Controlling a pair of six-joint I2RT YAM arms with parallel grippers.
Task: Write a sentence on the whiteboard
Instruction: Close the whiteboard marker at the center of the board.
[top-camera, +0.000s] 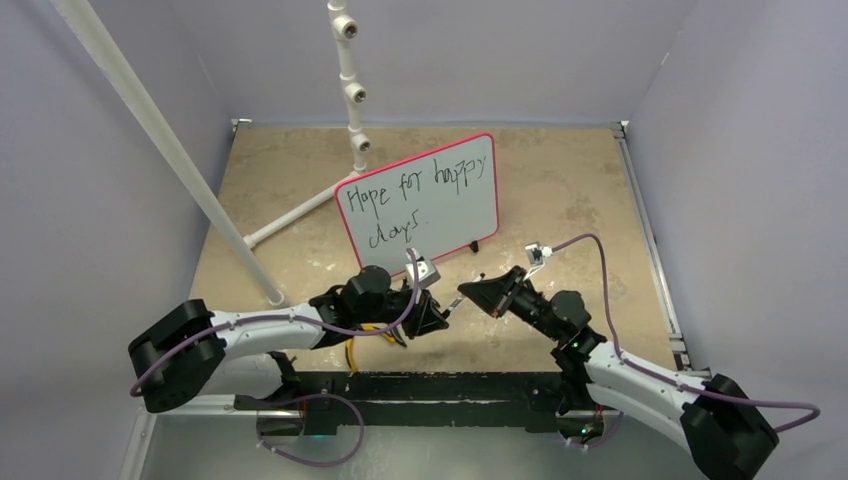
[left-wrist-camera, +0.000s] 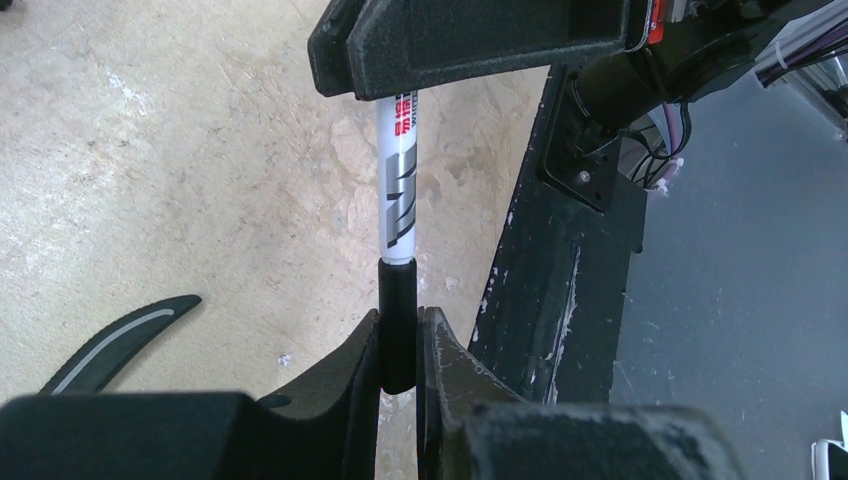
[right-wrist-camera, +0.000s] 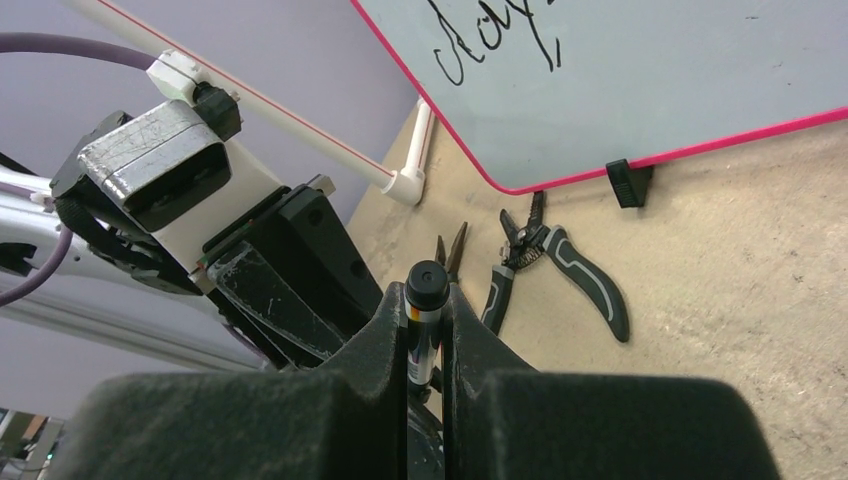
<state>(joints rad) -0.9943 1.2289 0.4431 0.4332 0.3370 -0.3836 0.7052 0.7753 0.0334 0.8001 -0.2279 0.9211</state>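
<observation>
As the two arms stood tip to tip at the near side of the table (top-camera: 560, 200), one marker (left-wrist-camera: 398, 200) bridged them. The left gripper (left-wrist-camera: 400, 325) was clamped on its black end, and the right gripper (right-wrist-camera: 428, 310) was pinched tight around the white barrel. Just behind them the whiteboard (top-camera: 450, 225) stood on its small black feet, turned at an angle. It carried the sentence (top-camera: 415, 195) "Hope for happy days" across two lines. Pliers (right-wrist-camera: 570, 270) lay on the table near the board's lower corner.
</observation>
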